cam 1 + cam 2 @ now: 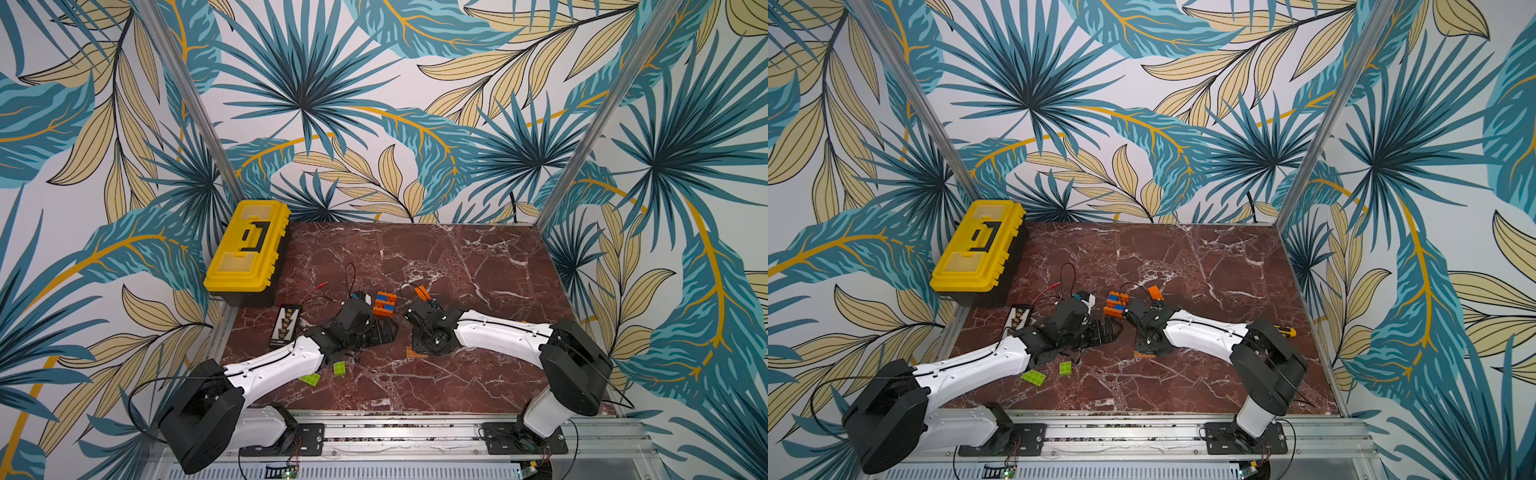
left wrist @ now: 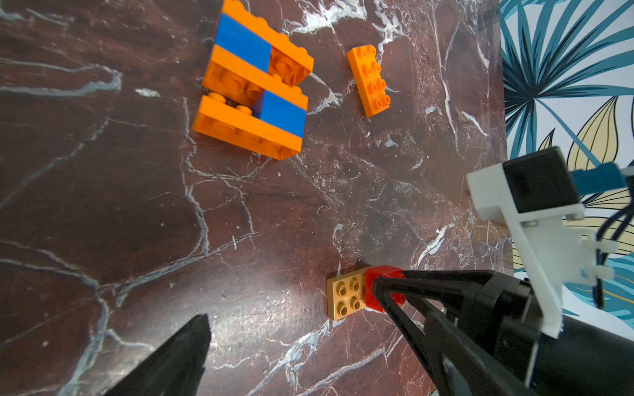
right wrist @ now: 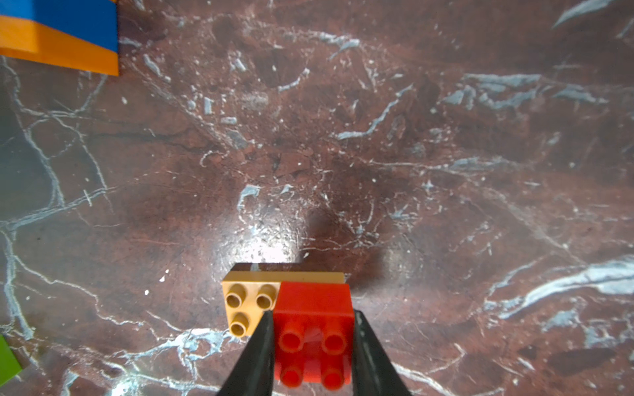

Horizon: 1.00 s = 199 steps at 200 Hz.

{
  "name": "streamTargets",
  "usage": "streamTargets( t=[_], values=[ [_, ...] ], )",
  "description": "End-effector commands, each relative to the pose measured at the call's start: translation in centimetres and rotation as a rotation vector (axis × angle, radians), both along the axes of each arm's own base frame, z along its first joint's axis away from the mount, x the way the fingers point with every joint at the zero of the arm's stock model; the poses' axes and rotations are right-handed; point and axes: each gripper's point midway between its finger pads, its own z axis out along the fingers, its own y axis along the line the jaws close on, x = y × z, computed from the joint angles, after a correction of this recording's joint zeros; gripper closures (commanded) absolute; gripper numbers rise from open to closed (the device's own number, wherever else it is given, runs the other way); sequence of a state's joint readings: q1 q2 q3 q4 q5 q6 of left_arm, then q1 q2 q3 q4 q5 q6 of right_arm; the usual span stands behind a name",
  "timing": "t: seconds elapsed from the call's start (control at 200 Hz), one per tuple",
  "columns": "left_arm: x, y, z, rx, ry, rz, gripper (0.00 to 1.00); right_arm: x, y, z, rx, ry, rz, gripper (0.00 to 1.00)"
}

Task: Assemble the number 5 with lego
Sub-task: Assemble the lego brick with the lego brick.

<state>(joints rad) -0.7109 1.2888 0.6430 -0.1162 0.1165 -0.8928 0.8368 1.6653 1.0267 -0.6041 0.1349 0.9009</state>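
In both top views the marbled desk point(image 1: 457, 270) carries a yellow toolbox point(image 1: 247, 245) at the far left. The orange-and-blue lego assembly point(image 1: 383, 304) lies mid-desk between the left arm point(image 1: 274, 365) and the right arm point(image 1: 498, 332), with a loose orange brick point(image 1: 423, 292) just to its right. The left end effector point(image 1: 380, 334) sits just on the near side of the assembly, spread wide open. A lime green brick point(image 1: 310, 379) and a smaller lime brick point(image 1: 339, 368) lie near left, beside the left arm. A tan brick point(image 1: 415, 353) peeks out under the right wrist. In a top view a yellow utility knife point(image 1: 1285, 331) shows to the right of the right arm.

In the left wrist view the right end effector point(image 2: 379, 286) is clamped on a red brick point(image 2: 380, 272), which touches the tan brick. The assembly and the loose orange brick lie well apart from them.

In the right wrist view the two fingers point(image 3: 260, 343) pinch the red brick's sides. It seems seated on one half of the tan brick, whose other half shows bare studs.
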Motion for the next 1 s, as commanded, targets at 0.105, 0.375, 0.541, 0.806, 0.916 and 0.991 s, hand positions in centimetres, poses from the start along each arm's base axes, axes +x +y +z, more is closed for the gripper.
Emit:
streamTargets(
  t=[0.105,0.375,0.541,0.806,0.916,0.991],
  values=[
    [0.8,-0.7,1.6,-0.012,-0.036,-0.007,0.0,-0.8,-0.6,-1.5,-0.065,0.051,0.021,0.69],
    [0.9,-0.6,1.6,-0.009,-0.037,-0.002,0.0,-1.7,-1.0,-1.9,-0.074,0.078,0.035,0.69],
    [0.9,-0.6,1.5,-0.007,-0.033,0.0,0.0,-1.7,-1.3,-1.5,-0.076,0.06,0.035,0.71],
    [0.8,-0.4,1.4,-0.002,-0.031,0.004,0.0,-1.9,-1.0,-2.0,-0.061,0.071,0.041,0.73],
    [0.8,-0.4,1.4,-0.001,-0.03,0.006,0.0,-2.1,-1.2,-2.0,-0.075,0.072,0.039,0.73],
    [0.8,-0.4,1.3,-0.002,-0.028,0.007,0.0,-2.1,-1.5,-2.2,-0.087,0.068,0.041,0.74]
  ],
)
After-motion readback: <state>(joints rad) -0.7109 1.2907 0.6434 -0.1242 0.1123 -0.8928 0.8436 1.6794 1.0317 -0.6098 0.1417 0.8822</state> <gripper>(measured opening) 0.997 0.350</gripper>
